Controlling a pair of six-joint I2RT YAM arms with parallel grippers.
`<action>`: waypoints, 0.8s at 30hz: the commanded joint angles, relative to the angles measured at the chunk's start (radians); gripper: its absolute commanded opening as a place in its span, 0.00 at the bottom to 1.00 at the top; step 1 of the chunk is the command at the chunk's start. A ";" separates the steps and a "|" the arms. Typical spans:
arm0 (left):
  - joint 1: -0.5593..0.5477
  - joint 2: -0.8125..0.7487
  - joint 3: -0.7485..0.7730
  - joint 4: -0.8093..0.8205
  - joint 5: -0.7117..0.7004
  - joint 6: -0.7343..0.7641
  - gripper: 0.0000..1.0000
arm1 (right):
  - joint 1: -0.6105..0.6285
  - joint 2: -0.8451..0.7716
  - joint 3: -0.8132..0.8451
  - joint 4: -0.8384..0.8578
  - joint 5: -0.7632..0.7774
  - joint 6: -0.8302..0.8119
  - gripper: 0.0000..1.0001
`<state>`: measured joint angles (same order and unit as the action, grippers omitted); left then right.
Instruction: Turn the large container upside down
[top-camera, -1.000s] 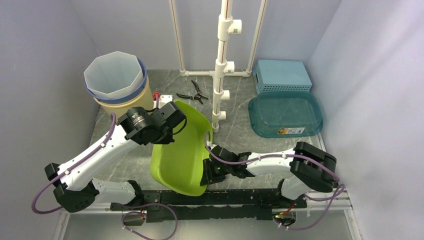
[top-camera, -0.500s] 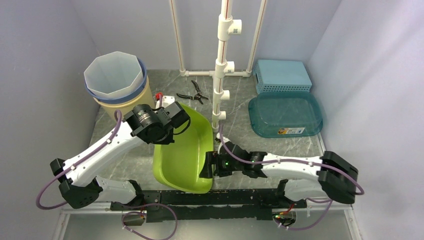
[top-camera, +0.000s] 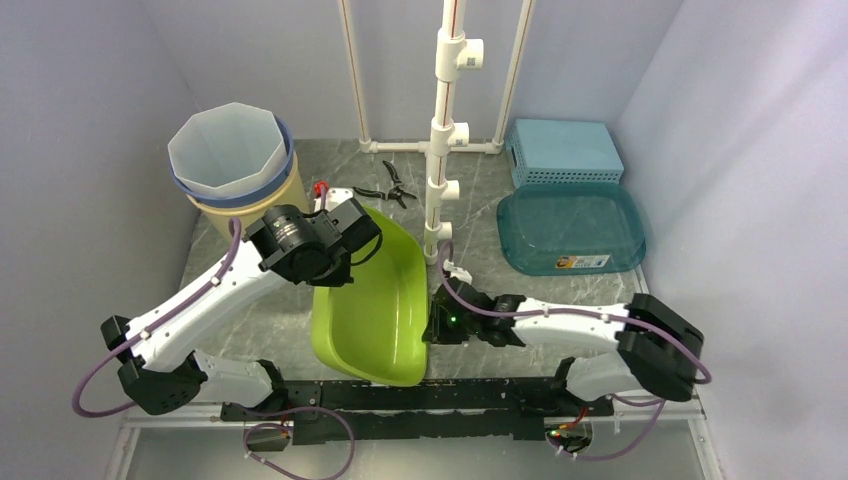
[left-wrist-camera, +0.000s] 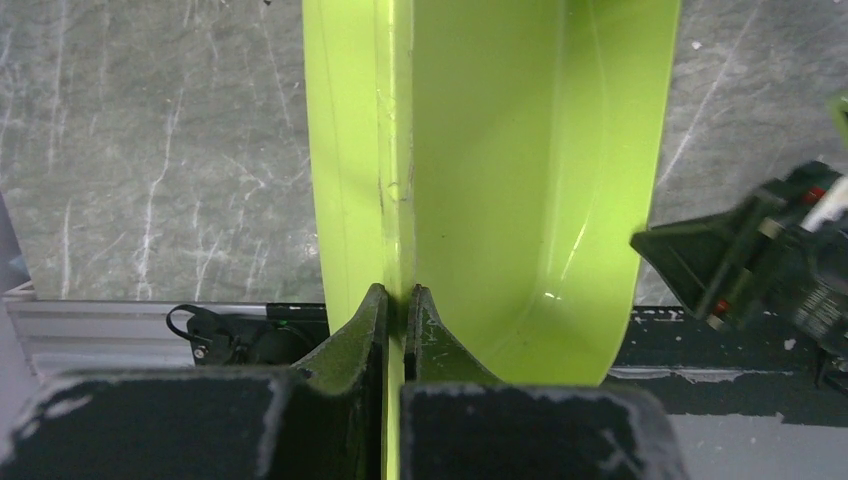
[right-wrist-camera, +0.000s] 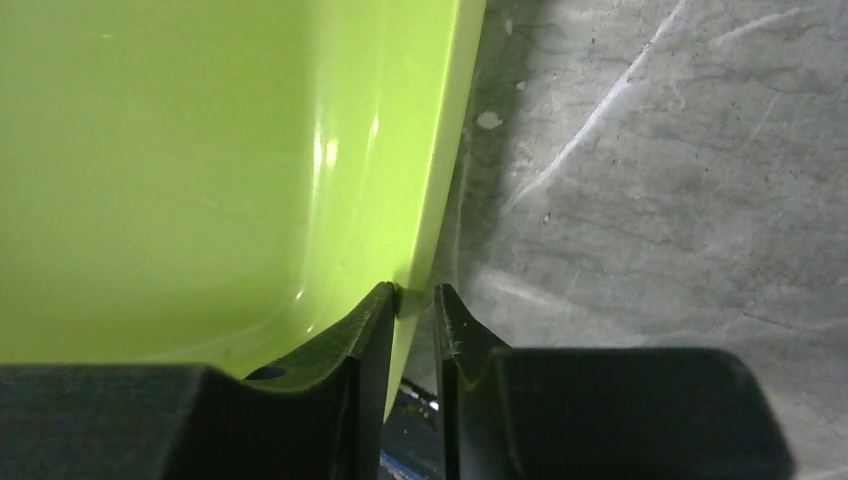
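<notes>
The left gripper (left-wrist-camera: 400, 296) was closed tight on the rim of the large container (top-camera: 368, 305); in the left wrist view both fingers pressed on the thin green edge with no gap. The right gripper (right-wrist-camera: 411, 296) was narrow around the opposite rim. One finger lay against the green wall, but a thin dark line showed at the other finger, so I could not tell whether it really pinched or only guided the edge.

The container was in the middle of the table (top-camera: 480, 270), at the near side, between the 2 arms. It was tilted about halfway up, its left side raised, with the opening turned to the right and its near end low by the arm bases.

Compared with 1 s before, the container looked about as wide from above and so stood no steeper. The right gripper had moved away from the near corner, further along the rim, and the left gripper had barely moved.

In my judgement the turn was less than half done: the container had to pass the vertical and come down with its opening on the table. The pipe stand (top-camera: 445, 130), the bucket and the pliers were near the far rim, and only the teal lid (top-camera: 570, 232) was well apart from it.
</notes>
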<state>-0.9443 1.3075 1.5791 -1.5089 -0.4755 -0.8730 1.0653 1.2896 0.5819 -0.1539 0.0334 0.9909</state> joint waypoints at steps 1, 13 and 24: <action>-0.012 0.012 0.050 -0.005 0.030 0.020 0.03 | -0.015 0.087 0.072 0.016 0.002 -0.031 0.19; -0.036 -0.025 -0.019 0.179 0.180 -0.028 0.03 | -0.013 0.286 0.107 0.314 -0.228 -0.053 0.10; -0.065 -0.071 -0.145 0.356 0.256 -0.104 0.03 | -0.014 0.239 0.013 0.466 -0.276 0.008 0.34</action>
<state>-0.9928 1.2240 1.4998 -1.1584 -0.3290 -0.9092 1.0477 1.5879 0.6308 0.1497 -0.2207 0.9550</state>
